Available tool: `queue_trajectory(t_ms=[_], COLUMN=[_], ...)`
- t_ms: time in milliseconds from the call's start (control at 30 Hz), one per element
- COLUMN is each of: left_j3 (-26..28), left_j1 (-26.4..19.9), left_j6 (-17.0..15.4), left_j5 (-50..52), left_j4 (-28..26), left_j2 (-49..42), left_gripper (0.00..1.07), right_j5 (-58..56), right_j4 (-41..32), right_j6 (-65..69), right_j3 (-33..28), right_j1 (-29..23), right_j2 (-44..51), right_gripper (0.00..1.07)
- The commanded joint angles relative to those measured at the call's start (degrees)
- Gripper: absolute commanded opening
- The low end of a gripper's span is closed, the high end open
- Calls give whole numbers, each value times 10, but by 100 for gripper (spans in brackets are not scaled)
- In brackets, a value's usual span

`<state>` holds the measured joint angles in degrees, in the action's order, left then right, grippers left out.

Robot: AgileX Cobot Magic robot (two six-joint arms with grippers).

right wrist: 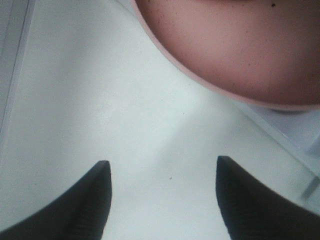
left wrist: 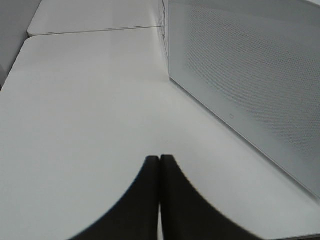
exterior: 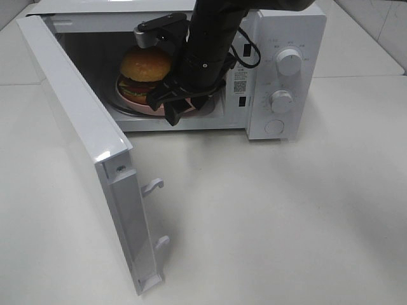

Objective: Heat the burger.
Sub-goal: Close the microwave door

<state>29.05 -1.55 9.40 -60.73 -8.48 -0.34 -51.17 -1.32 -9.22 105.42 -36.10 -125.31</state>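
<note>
burger [exterior: 146, 67]: on the pink plate [exterior: 143, 108], inside the microwave [exterior: 286, 38]
right claw [right wrist: 162, 167]: part open, holding nothing, at the oven mouth just beside the plate rim
left claw [left wrist: 160, 159]: pressed together, over the table [left wrist: 90, 100] beside the door [exterior: 76, 108]
step, I'd guess: back the right arm straight out, level, so it doesn't clip the plate
after that: probably swing the door shut, then the dials [exterior: 289, 63]

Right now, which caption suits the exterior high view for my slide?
Burger on pink plate inside open microwave; open right pincer just before the plate.
</note>
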Motion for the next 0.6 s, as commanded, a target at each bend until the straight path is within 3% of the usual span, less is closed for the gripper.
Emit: queue_trajectory(t_ms=[33, 367, 433, 600], left_j3=[0, 0, 0, 0], left_j1=[-1, -1, -1, -1], left_j6=[-1, -1, -1, -1], left_j5=[8, 8, 8, 8], left_j4=[-4, -4, -4, -4], left_j2=[-10, -10, -10, -10], left_gripper=[0, 0, 0, 0], right_j5=[-46, -138, -205, -203], right_j4=[0, 0, 2, 6], right_j6=[44, 131, 165, 182], right_j3=[2, 2, 0, -6], right_j1=[0, 0, 2, 2], right_j2=[21, 53, 56, 66], right_gripper=[58, 58, 58, 58])
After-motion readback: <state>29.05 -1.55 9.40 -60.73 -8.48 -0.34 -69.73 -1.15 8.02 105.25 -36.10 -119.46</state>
